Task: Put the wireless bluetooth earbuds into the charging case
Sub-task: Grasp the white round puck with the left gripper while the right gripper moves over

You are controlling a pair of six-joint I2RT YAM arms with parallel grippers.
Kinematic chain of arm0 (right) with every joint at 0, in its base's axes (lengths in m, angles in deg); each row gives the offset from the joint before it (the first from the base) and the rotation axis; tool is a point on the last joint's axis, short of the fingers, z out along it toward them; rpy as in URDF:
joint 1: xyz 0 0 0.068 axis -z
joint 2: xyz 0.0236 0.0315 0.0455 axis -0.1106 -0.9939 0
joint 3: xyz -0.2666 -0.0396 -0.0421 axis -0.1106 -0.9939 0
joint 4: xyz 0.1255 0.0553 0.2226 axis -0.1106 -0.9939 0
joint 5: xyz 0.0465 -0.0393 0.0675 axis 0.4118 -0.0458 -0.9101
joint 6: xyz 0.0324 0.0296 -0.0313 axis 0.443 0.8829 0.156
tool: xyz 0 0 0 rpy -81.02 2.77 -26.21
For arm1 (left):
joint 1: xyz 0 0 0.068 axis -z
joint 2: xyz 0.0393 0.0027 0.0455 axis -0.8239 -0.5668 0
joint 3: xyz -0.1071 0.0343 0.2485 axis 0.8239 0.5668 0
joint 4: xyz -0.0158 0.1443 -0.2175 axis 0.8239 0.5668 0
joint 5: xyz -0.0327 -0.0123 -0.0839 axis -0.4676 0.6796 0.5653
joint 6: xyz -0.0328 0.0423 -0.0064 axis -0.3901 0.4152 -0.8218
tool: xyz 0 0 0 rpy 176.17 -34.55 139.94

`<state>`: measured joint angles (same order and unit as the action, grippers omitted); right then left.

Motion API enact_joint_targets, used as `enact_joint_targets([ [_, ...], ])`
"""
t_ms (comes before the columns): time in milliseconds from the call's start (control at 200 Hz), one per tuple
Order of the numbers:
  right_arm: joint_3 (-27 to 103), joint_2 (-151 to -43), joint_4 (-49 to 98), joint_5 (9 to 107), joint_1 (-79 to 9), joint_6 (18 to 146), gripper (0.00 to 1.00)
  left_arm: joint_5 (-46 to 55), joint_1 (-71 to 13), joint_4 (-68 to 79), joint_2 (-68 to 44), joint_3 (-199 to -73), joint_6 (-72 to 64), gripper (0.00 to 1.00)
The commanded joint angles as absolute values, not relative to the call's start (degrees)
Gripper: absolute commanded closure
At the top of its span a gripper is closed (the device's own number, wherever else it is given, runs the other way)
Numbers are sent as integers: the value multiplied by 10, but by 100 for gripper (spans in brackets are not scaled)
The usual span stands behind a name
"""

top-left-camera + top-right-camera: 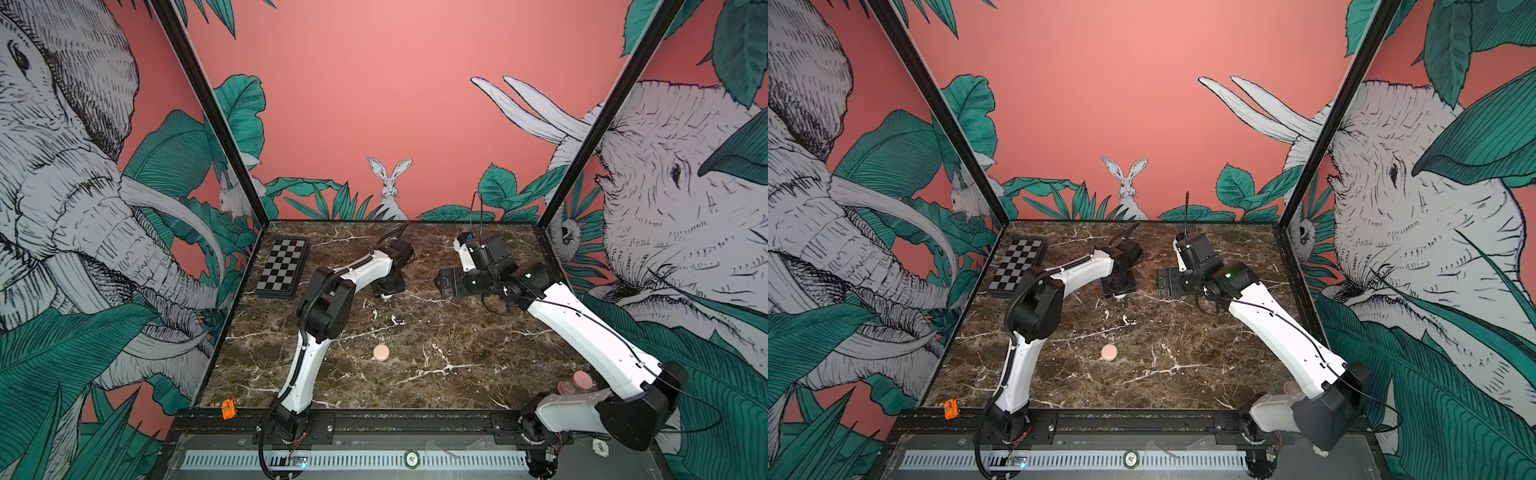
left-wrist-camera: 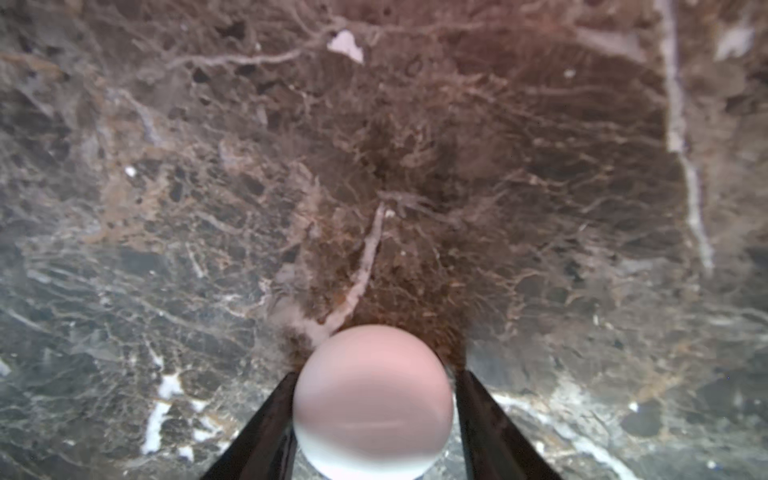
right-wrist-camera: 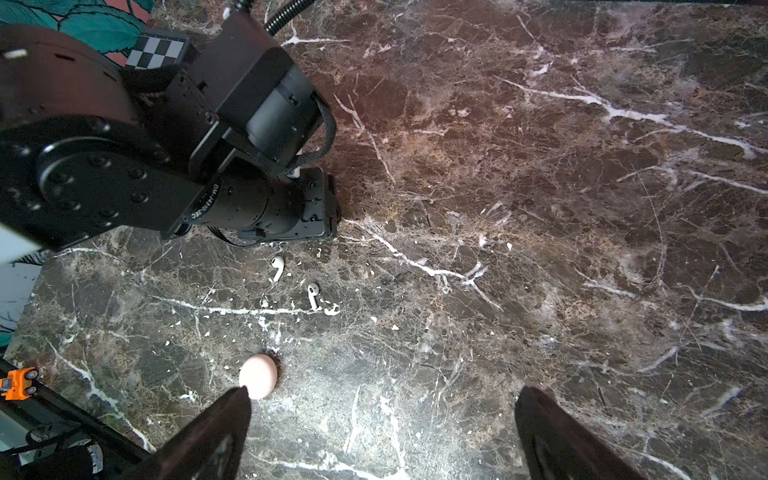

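1. Closest to me, at the near-left edge, a small orange toy car (image 1: 228,408) sits on the black rail (image 1: 415,419) that carries both arm bases.
2. Further in, near the middle of the marble table (image 1: 457,332), I see a pink case (image 1: 381,352) lying flat and closed, with nothing touching it.
3. Just beyond it, the two white earbuds (image 3: 277,268) (image 3: 313,296) lie on the bare marble. They are near each other but apart, and they sit between the pink case and the left gripper (image 1: 385,291). Neither is inside a case.
4. At the far middle of the table, the left gripper points straight down over a round pale case (image 2: 372,407), which is closed.
5. Its black fingers (image 2: 270,424) are drawn partway in on either side of that case. One looks pressed against it and the other shows a thin sliver of gap, so I cannot tell whether it has a real grip. I also cannot tell whether the case rests on the marble.
6. To its right, the right gripper (image 3: 382,436) hangs above the table, aimed leftward, with its jaws spread wide and nothing between them.
7. A chessboard (image 1: 282,268) lies at the far left.
8. At the near right, two more pink pucks (image 1: 582,380) show partly behind the right arm.
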<state>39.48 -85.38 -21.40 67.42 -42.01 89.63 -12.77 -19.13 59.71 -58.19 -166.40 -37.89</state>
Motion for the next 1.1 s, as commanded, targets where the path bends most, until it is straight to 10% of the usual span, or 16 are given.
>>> enact_joint_targets([
  [0,389,-839,-207,675,-418,899,2,-129,-190,615,-584,-1670,-377,48],
  [235,377,-831,-199,656,-412,903,2,-136,-190,589,-544,-1656,-290,100],
  [1095,282,-868,-8,244,-339,942,9,-55,-125,88,54,-1081,256,100],
])
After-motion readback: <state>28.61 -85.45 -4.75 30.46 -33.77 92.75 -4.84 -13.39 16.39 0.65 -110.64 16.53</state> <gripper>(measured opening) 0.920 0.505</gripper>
